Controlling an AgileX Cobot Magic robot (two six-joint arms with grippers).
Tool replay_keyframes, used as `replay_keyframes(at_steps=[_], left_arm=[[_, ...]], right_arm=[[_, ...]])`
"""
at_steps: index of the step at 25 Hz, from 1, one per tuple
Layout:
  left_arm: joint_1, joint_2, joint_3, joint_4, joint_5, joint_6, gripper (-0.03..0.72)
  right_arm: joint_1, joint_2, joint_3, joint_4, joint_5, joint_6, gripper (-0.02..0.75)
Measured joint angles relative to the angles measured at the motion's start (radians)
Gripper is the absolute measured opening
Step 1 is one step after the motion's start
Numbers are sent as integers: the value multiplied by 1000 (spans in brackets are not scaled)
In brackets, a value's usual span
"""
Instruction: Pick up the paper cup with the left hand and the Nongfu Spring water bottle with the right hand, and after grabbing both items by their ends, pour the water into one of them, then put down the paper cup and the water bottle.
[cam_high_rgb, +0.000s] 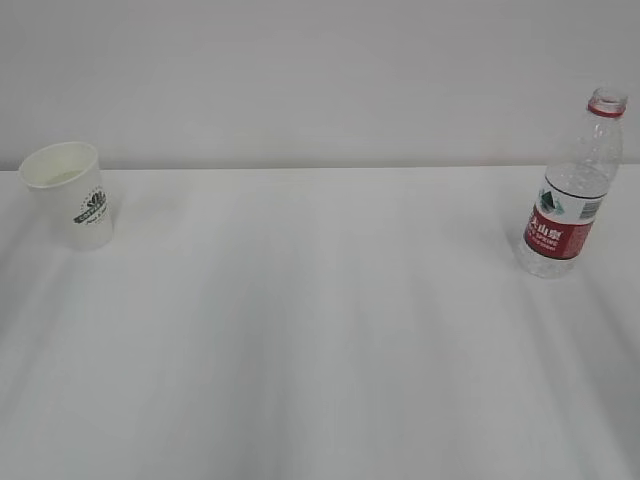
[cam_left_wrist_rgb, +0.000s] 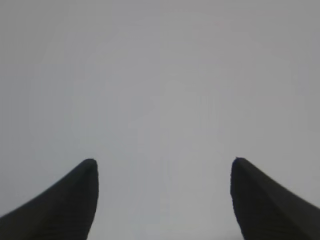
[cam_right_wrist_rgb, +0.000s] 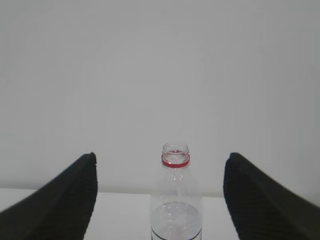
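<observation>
White wall and white counter (cam_high_rgb: 320, 330) filled the exterior view, with neither arm seen in it. At far left of the counter, near its back edge, the paper cup (cam_high_rgb: 68, 195) was stood upright, mouth open, its dark round logo turned toward the camera. At far right, well apart from the cup, the Nongfu Spring water bottle (cam_high_rgb: 572, 190) was stood upright and uncapped, its red neck ring at the top and its red-and-white label low on the body; whether any water was inside could not be told.

In the left wrist view, the left gripper (cam_left_wrist_rgb: 165, 161) was shown with its two dark fingers (cam_left_wrist_rgb: 70, 200) spread wide. Nothing was held between them, and only a plain grey surface was seen ahead; the cup was not caught in this view.

In the right wrist view, the right gripper (cam_right_wrist_rgb: 159, 156) was likewise shown spread wide and empty. The bottle was seen beyond the fingers (cam_right_wrist_rgb: 255, 200), framed roughly midway between them, standing clear of both. Its neck and upper body were visible, and the lower part was cut off by the frame's bottom edge.
</observation>
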Motion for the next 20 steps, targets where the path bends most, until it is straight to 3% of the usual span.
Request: replay_keyframes(at_steps=[20], left_arm=[[0,-457,2,49,327,2,587]], right_arm=[[0,-340,-12,-5,274,-4,593]])
